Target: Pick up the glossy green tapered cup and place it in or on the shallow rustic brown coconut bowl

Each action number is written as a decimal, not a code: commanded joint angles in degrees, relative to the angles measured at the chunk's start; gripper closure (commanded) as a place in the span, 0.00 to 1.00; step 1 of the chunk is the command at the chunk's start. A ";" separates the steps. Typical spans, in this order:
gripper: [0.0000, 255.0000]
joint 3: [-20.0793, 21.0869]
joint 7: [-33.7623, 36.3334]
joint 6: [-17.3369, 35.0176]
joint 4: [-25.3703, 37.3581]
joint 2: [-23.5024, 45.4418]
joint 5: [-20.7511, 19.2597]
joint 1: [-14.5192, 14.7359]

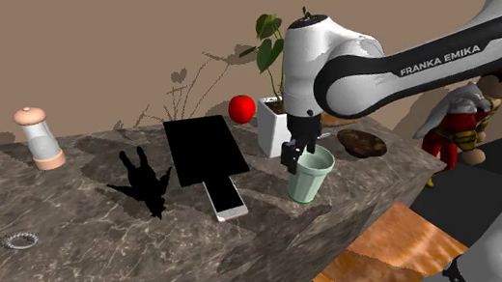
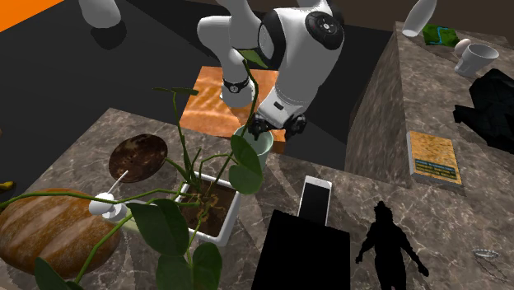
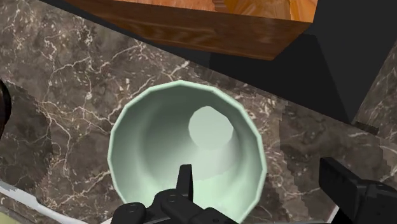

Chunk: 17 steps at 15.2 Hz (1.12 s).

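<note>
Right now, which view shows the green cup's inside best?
Wrist view: looks straight into the pale green cup, base visible. Shoulder view shows its outside; second exterior view, a rim sliver behind plant leaves.

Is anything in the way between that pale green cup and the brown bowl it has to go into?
Nothing visible does. Bare marbled countertop lies between the glossy pale green tapered cup and the shallow dark brown bowl; the white square planter stands aside, toward the shoulder view's left.
</note>
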 commanded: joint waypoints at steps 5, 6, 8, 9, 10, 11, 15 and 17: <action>0.00 0.02 1.01 5.02 -3.48 1.71 -1.23 -0.25; 0.00 0.01 1.08 5.47 -3.79 1.87 -1.34 -0.28; 0.00 0.01 1.08 5.47 -3.79 1.87 -1.34 -0.28; 0.00 0.01 1.08 5.47 -3.79 1.87 -1.34 -0.28; 0.00 0.01 1.08 5.47 -3.79 1.87 -1.34 -0.28; 0.00 0.01 1.08 5.47 -3.79 1.87 -1.34 -0.28; 1.00 0.01 1.08 5.46 -3.78 1.87 -1.34 -0.28; 1.00 0.01 1.08 5.46 -3.78 1.87 -1.34 -0.28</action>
